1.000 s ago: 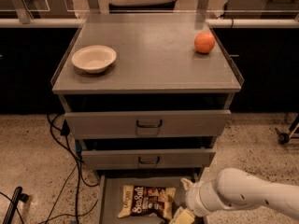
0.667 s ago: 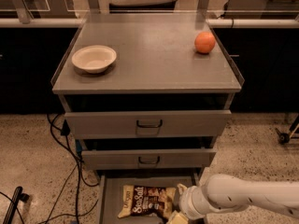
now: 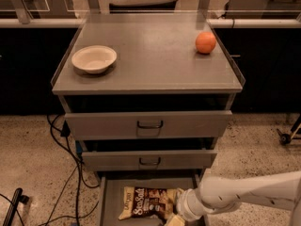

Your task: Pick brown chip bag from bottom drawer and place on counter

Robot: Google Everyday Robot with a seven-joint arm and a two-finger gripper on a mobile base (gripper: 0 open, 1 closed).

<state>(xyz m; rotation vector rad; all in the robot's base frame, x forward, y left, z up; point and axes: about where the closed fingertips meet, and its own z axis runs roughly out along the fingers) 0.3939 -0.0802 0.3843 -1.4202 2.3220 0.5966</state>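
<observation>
The brown chip bag (image 3: 146,202) lies flat in the open bottom drawer (image 3: 109,192), its white "Sea Salt" lettering facing up. My white arm reaches in from the lower right. My gripper (image 3: 175,218) is at the bag's right end, at the bottom edge of the view but mostly visible. The wrist hides the bag's right end. The counter (image 3: 150,60) is the grey cabinet top above.
A cream bowl (image 3: 94,59) sits on the counter's left side and an orange (image 3: 205,42) at its back right. The two upper drawers (image 3: 149,124) are slightly pulled out above the bottom one. Cables (image 3: 70,173) trail on the floor at left.
My arm has moved left and down, bringing the gripper closer over the right end of the bag. The bag has not visibly moved.
</observation>
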